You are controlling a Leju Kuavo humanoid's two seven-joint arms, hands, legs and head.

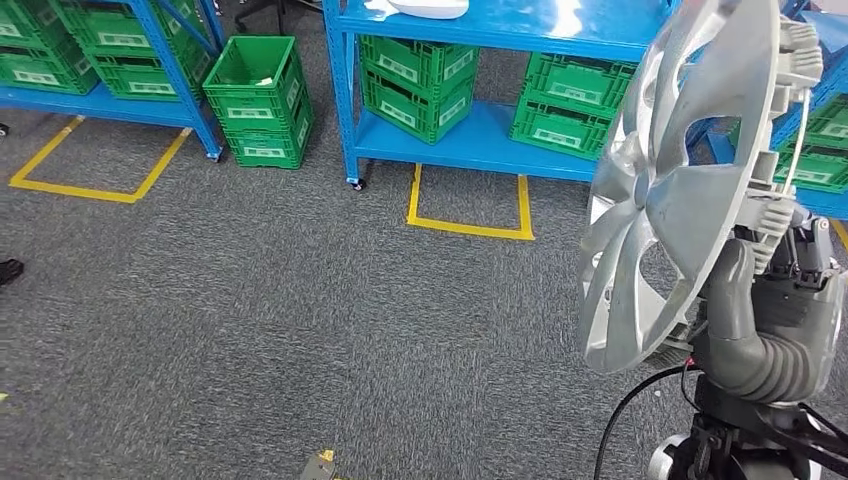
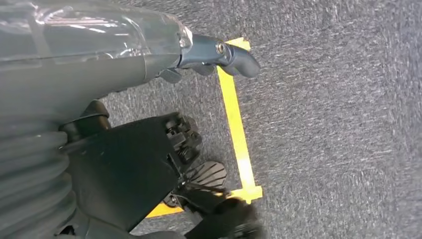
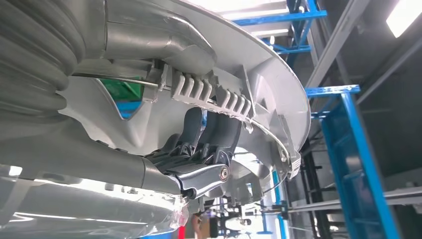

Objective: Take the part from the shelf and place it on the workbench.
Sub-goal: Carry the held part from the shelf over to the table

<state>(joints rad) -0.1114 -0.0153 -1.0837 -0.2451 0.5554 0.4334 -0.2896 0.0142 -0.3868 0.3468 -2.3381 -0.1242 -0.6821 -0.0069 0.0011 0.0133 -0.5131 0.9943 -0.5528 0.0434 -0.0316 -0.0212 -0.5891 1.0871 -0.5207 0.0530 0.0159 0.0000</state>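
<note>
The part is a silver wheel cover (image 1: 680,180) with curved spokes, held upright at the right of the head view. My right hand (image 1: 760,320) grips its lower rim, with the thumb on the back face. In the right wrist view the dark fingers (image 3: 209,134) hook behind the wheel cover (image 3: 259,74) by its ribbed clips. My left hand (image 2: 219,55) hangs over the grey carpet, holding nothing, its fingers apart.
Blue shelves (image 1: 480,145) hold green crates (image 1: 415,70) straight ahead and at the far left (image 1: 110,35). Another green crate (image 1: 260,100) stands on the floor. A white part (image 1: 430,8) lies on the shelf top. Yellow tape (image 1: 468,228) marks squares on the carpet.
</note>
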